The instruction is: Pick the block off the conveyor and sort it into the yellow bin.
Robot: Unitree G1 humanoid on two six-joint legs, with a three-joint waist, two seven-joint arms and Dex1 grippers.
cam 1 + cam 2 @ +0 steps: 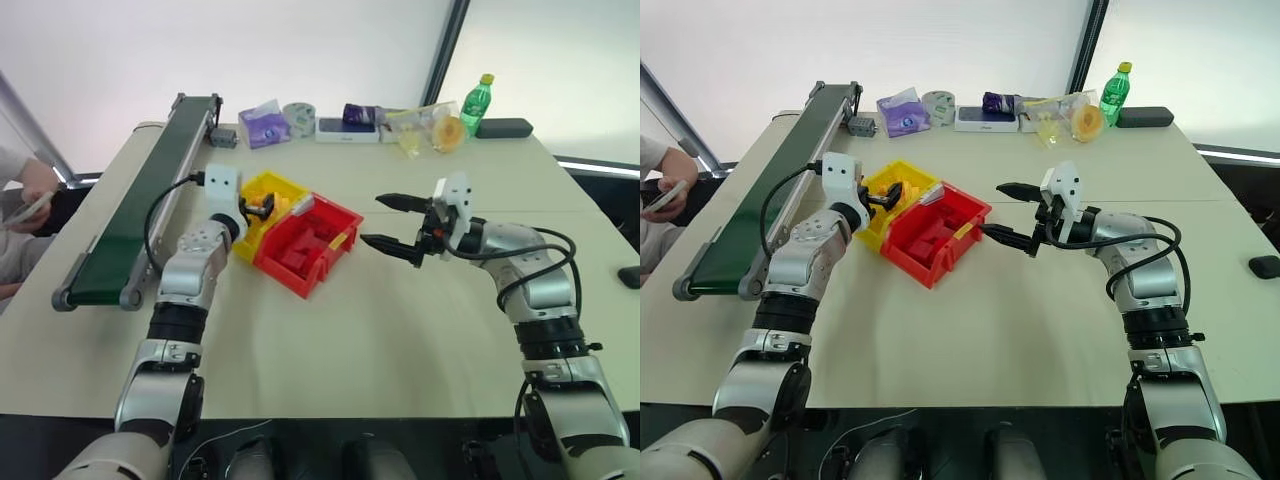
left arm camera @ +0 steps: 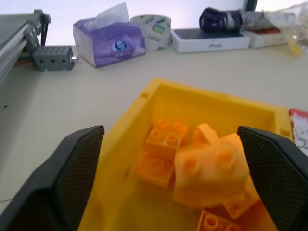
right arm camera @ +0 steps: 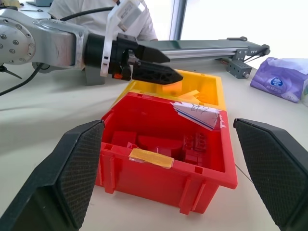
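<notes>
My left gripper (image 1: 262, 208) hangs open over the yellow bin (image 1: 277, 182). In the left wrist view a yellow-orange block (image 2: 211, 175) sits between the spread fingers (image 2: 72, 168), clear of both, above several other orange blocks lying in the bin. The dark-green conveyor (image 1: 140, 210) runs along the table's left side, with no block visible on its belt. My right gripper (image 1: 372, 220) is open and empty, level, just right of the red bin (image 1: 345, 212), pointing at it.
The red bin, holding red blocks, adjoins the yellow bin's right side. A tissue pack (image 1: 264, 125), tape roll (image 1: 298, 117), white box (image 1: 345, 130), bags and a green bottle (image 1: 478, 102) line the far edge. A person (image 1: 20, 200) sits at the left.
</notes>
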